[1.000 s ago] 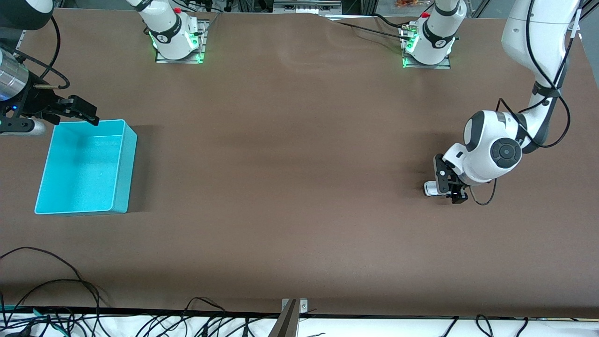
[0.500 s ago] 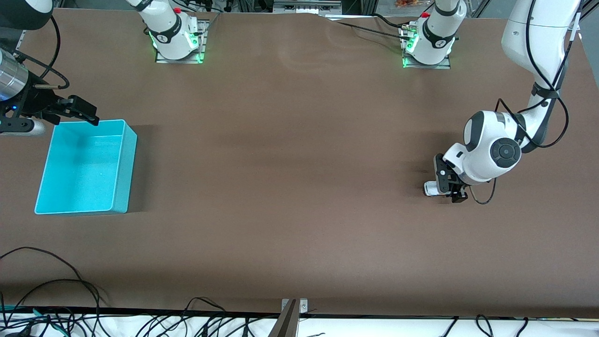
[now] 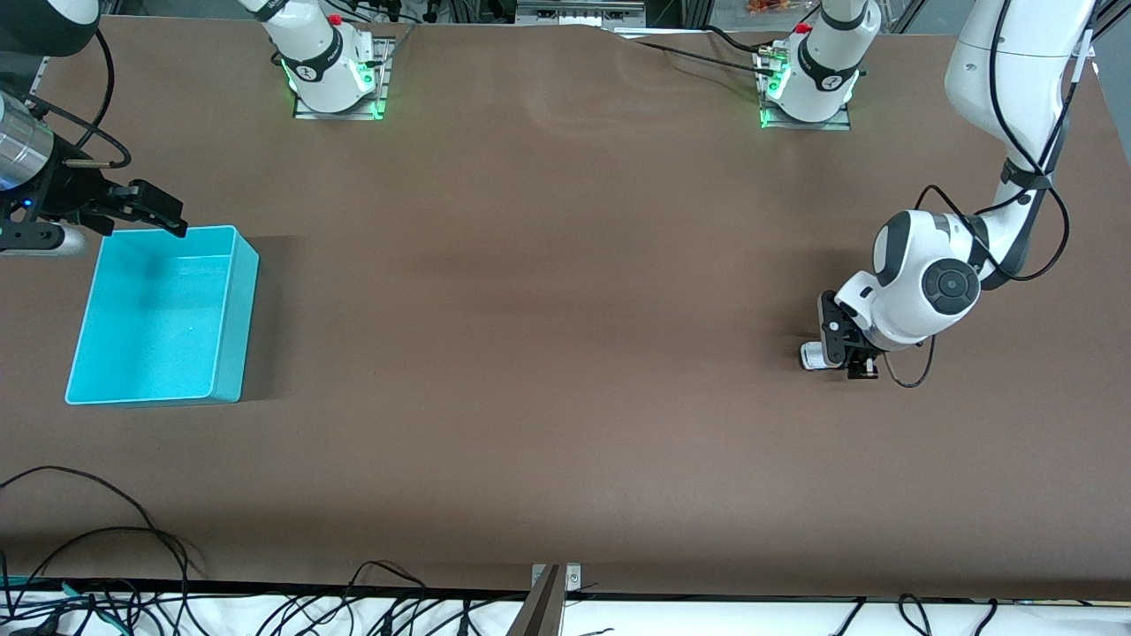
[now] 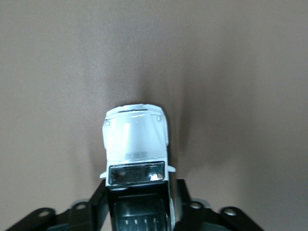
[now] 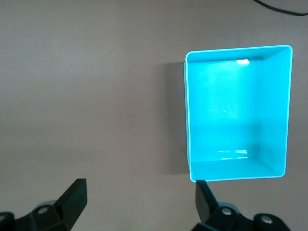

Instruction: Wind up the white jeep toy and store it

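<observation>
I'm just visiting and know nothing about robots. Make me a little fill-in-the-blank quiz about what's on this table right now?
1. The left gripper is closing its jaws on the white ____ toy.
2. The turquoise bin holds ____.
3. The right gripper, jaws open, waits by the ____ end of the bin.
4. The toy sits toward the ____ arm's end of the table.

Missing words: jeep; nothing; farther; left

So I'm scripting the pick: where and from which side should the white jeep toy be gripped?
Grip the white jeep toy across its black rear section, coming straight down from above. It sits flat on its wheels and its sides are straight and parallel there. The left gripper is already closing on that part so.
</observation>
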Tool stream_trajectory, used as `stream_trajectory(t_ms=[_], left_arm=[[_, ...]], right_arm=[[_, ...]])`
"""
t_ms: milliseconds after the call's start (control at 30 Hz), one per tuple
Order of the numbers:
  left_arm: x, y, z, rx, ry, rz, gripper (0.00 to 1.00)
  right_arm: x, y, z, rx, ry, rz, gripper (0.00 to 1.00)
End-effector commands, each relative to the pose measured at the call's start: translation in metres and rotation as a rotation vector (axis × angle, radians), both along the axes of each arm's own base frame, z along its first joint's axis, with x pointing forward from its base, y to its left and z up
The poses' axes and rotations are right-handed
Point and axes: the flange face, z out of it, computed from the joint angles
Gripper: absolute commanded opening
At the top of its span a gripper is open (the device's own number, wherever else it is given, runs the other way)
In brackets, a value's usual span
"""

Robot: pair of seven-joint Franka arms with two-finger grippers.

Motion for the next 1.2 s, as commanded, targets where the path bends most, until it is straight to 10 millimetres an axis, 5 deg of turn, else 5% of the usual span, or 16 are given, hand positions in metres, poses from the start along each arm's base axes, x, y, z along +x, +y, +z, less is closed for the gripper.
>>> stream_trajectory(t_ms=[0, 567, 800, 967, 1167], left_arm=[[-0.002, 0.003, -0.001, 0.011, -0.008, -0.039, 0.11], [-0.002, 0.004, -0.004, 0.012, 0.005, -0.072, 0.04], [-0.004, 0.024, -0.016, 0.012, 0.035, -0.044, 0.05], [-0.004, 0.049, -0.017, 0.011, 0.041, -0.053, 0.05], [-0.005, 0.108, -0.029, 0.001, 0.056, -0.07, 0.04]], right_arm=[[0.001, 0.0, 0.005, 0.017, 0.005, 0.009, 1.0], [0.001, 0.0, 0.005, 0.017, 0.005, 0.009, 1.0], [0.001, 0.0, 0.005, 0.017, 0.005, 0.009, 1.0], [0.001, 0.0, 0.005, 0.017, 0.005, 0.009, 1.0], [0.001, 0.0, 0.005, 0.017, 0.005, 0.009, 1.0]])
